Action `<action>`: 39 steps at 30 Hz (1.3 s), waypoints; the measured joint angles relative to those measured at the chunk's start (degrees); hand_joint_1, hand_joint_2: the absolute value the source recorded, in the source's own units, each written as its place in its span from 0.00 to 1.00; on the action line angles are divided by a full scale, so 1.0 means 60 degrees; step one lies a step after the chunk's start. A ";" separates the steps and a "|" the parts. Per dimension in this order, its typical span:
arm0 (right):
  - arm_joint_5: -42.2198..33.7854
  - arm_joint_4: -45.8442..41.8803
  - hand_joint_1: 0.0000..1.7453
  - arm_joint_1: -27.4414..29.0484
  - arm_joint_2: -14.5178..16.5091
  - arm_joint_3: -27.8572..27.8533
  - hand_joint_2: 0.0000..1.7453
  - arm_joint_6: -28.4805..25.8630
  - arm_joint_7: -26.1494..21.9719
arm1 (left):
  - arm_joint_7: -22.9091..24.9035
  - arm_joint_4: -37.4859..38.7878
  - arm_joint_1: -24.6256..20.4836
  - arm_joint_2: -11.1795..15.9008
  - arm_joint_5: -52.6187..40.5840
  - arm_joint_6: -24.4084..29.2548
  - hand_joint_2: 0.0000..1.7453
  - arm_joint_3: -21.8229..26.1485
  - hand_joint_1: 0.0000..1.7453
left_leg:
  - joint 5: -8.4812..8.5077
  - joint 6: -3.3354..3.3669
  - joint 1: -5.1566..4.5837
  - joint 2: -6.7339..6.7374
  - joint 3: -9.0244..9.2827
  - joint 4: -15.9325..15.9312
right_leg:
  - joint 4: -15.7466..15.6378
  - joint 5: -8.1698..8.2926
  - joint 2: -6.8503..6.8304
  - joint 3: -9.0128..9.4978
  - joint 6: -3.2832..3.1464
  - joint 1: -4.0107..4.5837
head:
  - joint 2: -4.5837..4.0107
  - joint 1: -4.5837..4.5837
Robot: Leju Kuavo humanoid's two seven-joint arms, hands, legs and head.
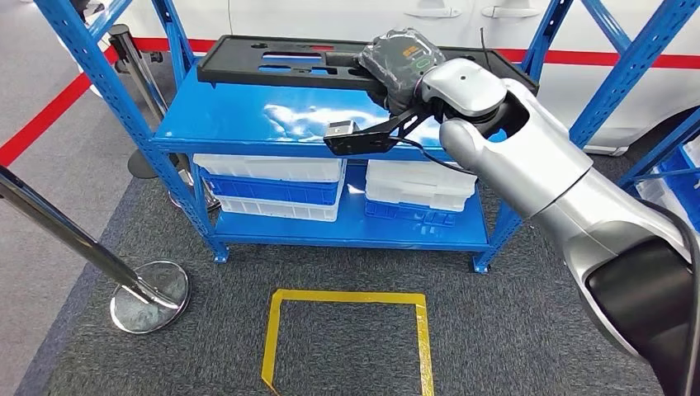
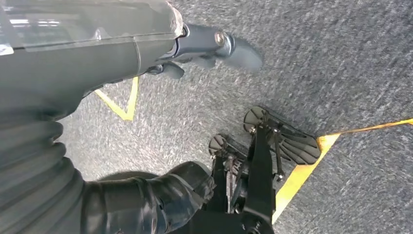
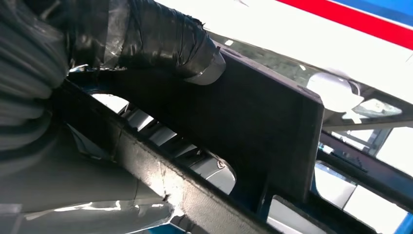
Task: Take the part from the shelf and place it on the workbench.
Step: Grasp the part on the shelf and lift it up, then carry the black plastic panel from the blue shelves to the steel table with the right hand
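Grey carpet (image 1: 512,330) with a yellow taped square (image 1: 347,334) lies in front of a blue shelf (image 1: 248,124) in the head view; a long black part (image 1: 272,62) is held above the shelf's top level, white and blue bins (image 1: 272,186) sit on the level below, and the right hand (image 1: 404,66) reaches over the part's right portion. From the left wrist, the left hand (image 2: 204,48) hangs above the carpet holding nothing, its fingers loosely apart. From the right wrist, the right hand's wrapped thumb (image 3: 165,39) presses on the part's flat face while the palm sits under its edge, so the hand grips the part.
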 joint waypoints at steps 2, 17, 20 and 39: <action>0.0000 0.0026 1.00 -0.0007 0.0029 0.0020 1.00 0.0007 -0.0005 | 0.0026 -0.0001 0.0001 0.0011 0.0001 0.0000 1.00 0.0000 0.00 | -0.0900 -0.0075 0.0036 0.0006 -0.0321 0.1145 | -0.0022 0.0187 -0.0018 -0.0204 -0.0078 -0.0014 | 0.0000 -0.0006; -0.0154 0.0117 1.00 0.0143 0.0006 0.0100 1.00 -0.0014 0.0139 | 0.0081 -0.0003 0.0010 0.0048 0.0001 -0.0001 1.00 0.0000 0.00 | -0.0622 0.0265 0.0121 0.0070 0.1358 -0.0444 | 0.1872 -0.0389 0.0046 -0.1680 0.0469 -0.0049 | 0.0000 0.0015; -0.0115 0.0128 1.00 0.0235 -0.0024 0.0100 1.00 -0.0026 0.0170 | 0.0087 -0.0003 0.0013 0.0052 0.0001 -0.0001 1.00 0.0000 0.00 | -0.0544 0.0303 0.0116 0.0070 0.1260 -0.0382 | 0.2951 -0.0733 0.0050 -0.2002 0.0544 -0.0122 | 0.0000 0.0015; 0.0007 0.0104 1.00 0.0132 -0.0043 0.0105 1.00 -0.0038 0.0042 | 0.0106 -0.0003 -0.0040 0.0096 -0.0018 -0.0005 1.00 0.0000 0.00 | -0.1556 -0.0041 0.0063 0.0026 0.1684 0.0249 | 0.0458 0.1199 0.0047 -0.1713 0.0033 0.0034 | -0.0001 0.0004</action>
